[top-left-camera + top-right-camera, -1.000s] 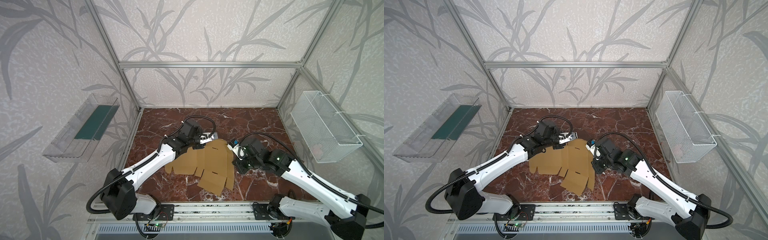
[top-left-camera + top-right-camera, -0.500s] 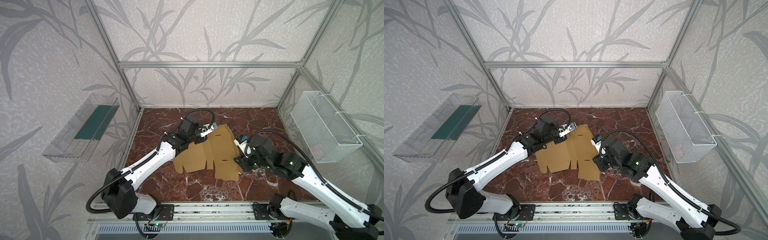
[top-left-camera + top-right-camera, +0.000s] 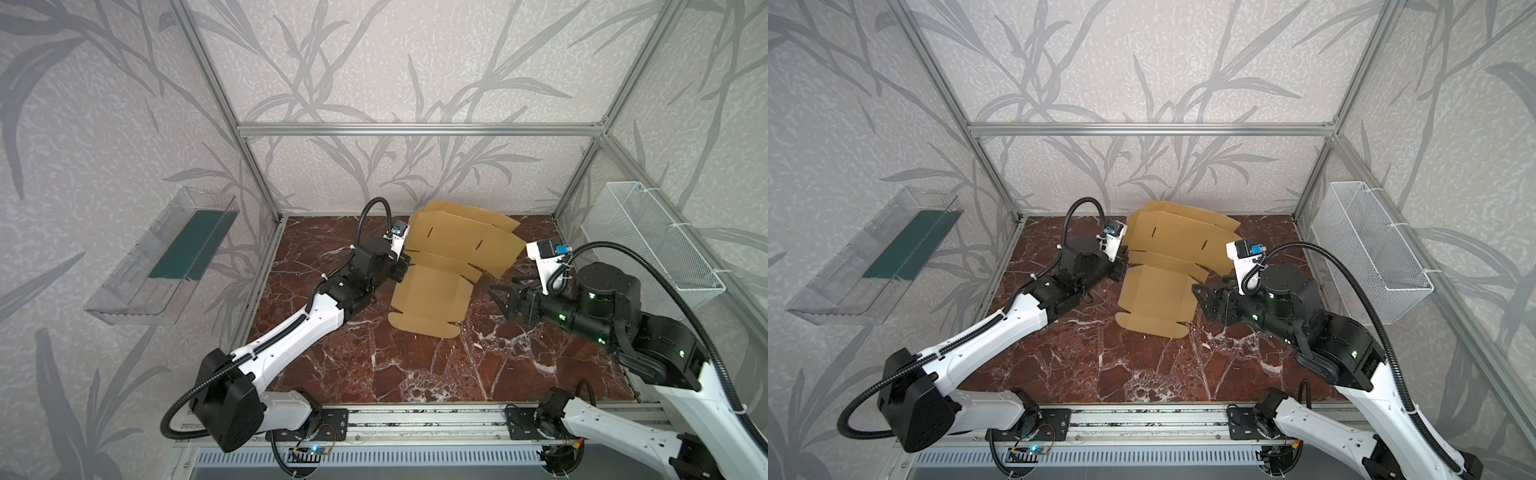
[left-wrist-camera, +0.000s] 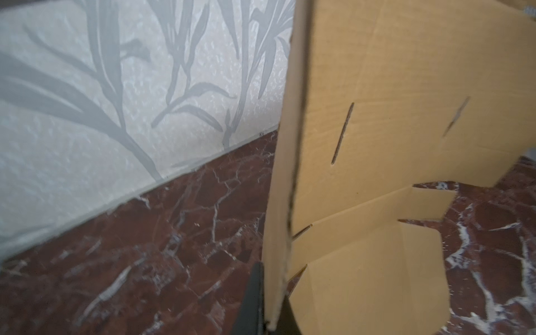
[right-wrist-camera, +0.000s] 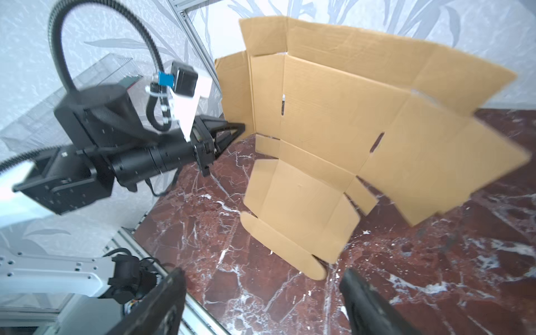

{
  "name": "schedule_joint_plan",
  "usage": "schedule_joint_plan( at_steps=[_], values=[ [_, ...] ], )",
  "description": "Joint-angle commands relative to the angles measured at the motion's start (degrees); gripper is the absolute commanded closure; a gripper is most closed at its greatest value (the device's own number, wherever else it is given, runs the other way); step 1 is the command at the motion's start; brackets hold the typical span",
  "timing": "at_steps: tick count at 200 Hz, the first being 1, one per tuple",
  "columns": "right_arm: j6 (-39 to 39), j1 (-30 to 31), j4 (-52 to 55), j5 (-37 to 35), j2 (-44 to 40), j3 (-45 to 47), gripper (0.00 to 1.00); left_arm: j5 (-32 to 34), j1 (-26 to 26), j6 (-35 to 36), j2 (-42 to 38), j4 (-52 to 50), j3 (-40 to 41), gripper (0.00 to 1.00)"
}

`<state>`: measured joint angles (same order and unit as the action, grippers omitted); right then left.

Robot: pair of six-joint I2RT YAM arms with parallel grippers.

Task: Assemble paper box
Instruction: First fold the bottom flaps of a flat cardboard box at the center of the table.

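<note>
**Paper box, early folding stage.** In both top views the paper box [image 3: 453, 257] sits at centre frame, toward the back wall. It is a die-cut cardboard sheet that has not yet taken a closed form. Its rear portion, cut with two slits [image 3: 432, 230], stands raised and leaning. The front panel [image 3: 428, 291], with its rounded tab, lies flat on the red marble counter [image 3: 374, 353].

The left hand [image 3: 400, 266], at the sheet's left edge in a top view, is clamped tight on a side flap. The left wrist view shows its fingers [image 4: 252, 301] pinching the cardboard edge from both sides. The right hand [image 3: 505, 291], right of centre, stands wide open with nothing in it, near the sheet's right side but apart from it. The right wrist view shows bare counter between its fingers [image 5: 365, 301].

Judged step: erecting the walls around the base panel. The next move probably calls for the right hand to take the opposite side flap, so that both walls can rise while the left grip steadies the sheet.
</note>
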<state>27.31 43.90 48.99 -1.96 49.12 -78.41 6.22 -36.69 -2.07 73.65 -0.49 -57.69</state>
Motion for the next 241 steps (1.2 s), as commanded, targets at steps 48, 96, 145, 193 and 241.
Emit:
schedule_joint_plan(
  at_steps=[48,96,145,193,241],
  values=[
    [21.38,-2.93,-6.12,8.86,6.44,-1.66,0.05,9.24,-6.81,-19.12,-11.67,11.87,18.29,1.00],
    [29.25,-3.12,-10.73,5.40,8.66,2.47,0.07,17.66,-13.56,-15.08,-13.53,23.18,29.21,1.00],
    [31.47,-3.87,-14.73,6.34,13.76,2.74,0.08,19.54,-16.72,-9.28,-9.76,36.36,36.69,1.00],
    [35.28,-7.73,-21.07,11.32,19.25,5.59,0.13,19.52,-17.80,-8.29,-7.60,43.04,42.78,1.00],
    [35.77,-8.65,-24.66,13.58,25.55,6.92,0.16,19.00,-19.03,-7.50,-4.64,46.11,45.66,1.00]
  ],
)
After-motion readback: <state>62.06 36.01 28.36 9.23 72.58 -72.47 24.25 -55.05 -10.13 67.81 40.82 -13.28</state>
